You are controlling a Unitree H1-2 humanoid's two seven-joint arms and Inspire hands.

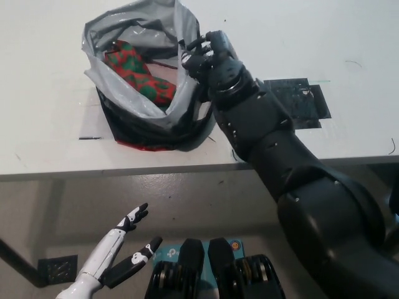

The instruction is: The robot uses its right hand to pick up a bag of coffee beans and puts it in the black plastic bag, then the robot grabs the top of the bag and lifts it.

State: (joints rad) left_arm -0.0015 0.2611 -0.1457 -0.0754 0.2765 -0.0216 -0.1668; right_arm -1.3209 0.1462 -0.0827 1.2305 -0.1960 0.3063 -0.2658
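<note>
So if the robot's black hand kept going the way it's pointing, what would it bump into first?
Most likely the shiny black plastic bag: the black right hand points at its upright right rim, apparently touching it already. Beyond lies the red-and-green coffee bag. Depth is unclear.

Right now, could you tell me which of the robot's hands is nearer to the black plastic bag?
The right hand is at the black plastic bag, fingers on its top edge. The left hand hangs open below the table, well clear.

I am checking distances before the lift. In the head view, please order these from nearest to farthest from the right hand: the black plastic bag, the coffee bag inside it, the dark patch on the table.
1. black plastic bag: its rim is at the right hand.
2. coffee bag: inside the bag, to picture left.
3. dark patch: on the table, to picture right.
</note>
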